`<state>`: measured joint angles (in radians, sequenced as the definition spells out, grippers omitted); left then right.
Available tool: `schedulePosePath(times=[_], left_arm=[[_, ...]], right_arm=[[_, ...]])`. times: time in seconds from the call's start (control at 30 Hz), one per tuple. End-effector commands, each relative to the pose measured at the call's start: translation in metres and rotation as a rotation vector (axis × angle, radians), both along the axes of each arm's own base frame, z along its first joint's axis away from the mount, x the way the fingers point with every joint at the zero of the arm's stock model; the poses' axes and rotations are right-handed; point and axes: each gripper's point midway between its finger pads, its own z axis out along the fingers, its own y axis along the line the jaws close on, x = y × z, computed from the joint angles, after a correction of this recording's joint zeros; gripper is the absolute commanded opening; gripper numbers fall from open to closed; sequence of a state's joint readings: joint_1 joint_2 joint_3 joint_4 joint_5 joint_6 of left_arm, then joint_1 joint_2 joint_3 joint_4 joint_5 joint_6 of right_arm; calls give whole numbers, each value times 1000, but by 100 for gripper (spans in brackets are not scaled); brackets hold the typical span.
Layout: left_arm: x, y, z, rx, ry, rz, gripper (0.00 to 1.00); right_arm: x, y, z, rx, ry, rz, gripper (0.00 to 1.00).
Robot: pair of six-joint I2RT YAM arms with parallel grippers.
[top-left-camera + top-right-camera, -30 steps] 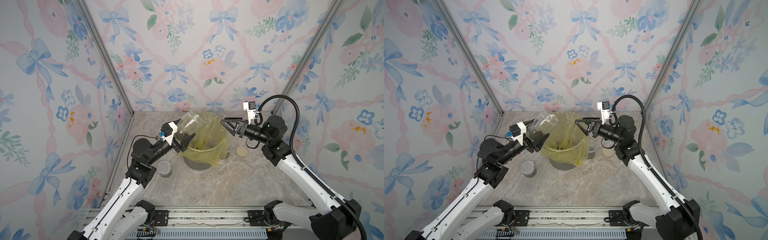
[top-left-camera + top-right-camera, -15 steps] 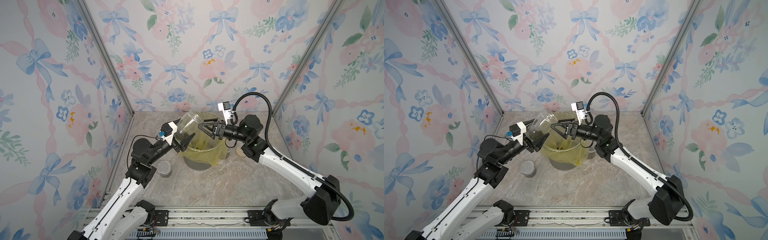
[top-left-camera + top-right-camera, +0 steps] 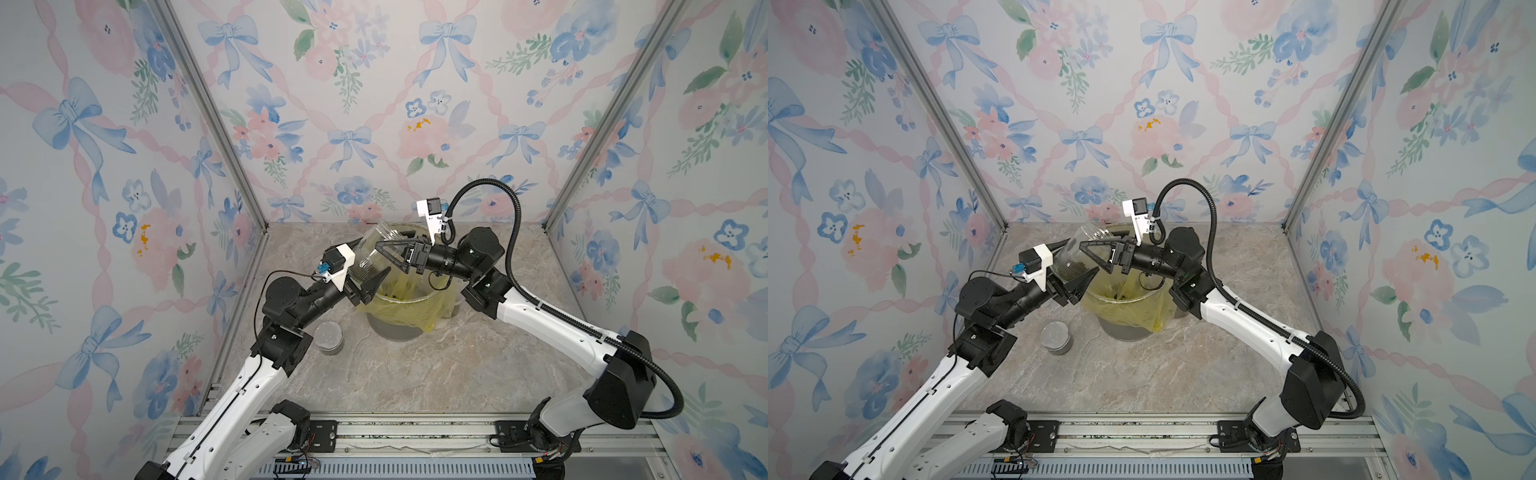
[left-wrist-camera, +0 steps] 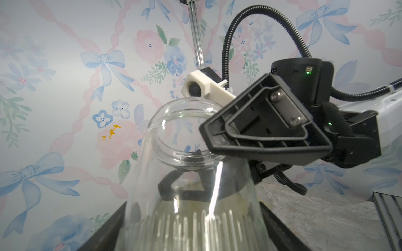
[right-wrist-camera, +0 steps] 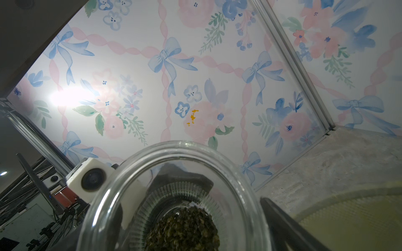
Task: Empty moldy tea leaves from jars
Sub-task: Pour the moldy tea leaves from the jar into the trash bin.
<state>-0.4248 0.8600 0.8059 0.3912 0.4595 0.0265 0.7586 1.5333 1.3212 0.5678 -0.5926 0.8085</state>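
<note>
Swung across in the last second, the white-and-black right arm [image 3: 552,328] now reaches over the large round bin lined with a yellow translucent bag [image 3: 388,330]. Its black right gripper [image 3: 386,255], which stood at the bin's right rim, sits at the mouth of the clear ribbed jar [image 4: 191,217]. Its fingers have spread a little more and stand wide, one to either side of the jar's neck; whether they touch the wall I cannot tell. The left arm [image 3: 232,399] has not shifted: elbow bent, forearm raised, its left gripper [image 3: 1082,256] is clamped across the jar's ribbed lower body, holding it tilted above the bin with the mouth pointing up and away from the left fingers. A second small clear jar [image 3: 328,337] stands on the marble-patterned table [image 3: 415,382], well below the left fingers. The dark brownish-green clump of moldy tea leaves [image 5: 185,228] lies at the held jar's base, between the left fingers and beyond the right ones. Nothing seems tipped from this jar yet, and the approach looks like a handover or a two-handed tip.
</note>
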Motion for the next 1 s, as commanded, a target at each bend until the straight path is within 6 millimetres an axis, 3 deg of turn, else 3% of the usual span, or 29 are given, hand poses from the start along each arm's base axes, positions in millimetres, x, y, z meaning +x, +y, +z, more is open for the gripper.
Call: schedulePosePath(times=[0.0,0.13,0.47,0.57,0.83,0.97], left_arm=[[-10,3,21,-27,-91,-7,11],[-9,2,21,-27,-88,-7,11],[-3,2,17,-29,-74,2,13],[-1,1,16,-35,-69,-1,27],[6,-3,23,-84,-91,12,94],[-1,-7,31,-103,-192,8,98]], right_arm=[[-4,4,27,68,-44,6,98],[-3,10,28,73,-36,15,90],[3,12,20,53,-15,1,49],[5,6,24,52,-3,-17,45],[8,-21,41,70,35,-67,40],[12,-38,51,89,59,-82,39]])
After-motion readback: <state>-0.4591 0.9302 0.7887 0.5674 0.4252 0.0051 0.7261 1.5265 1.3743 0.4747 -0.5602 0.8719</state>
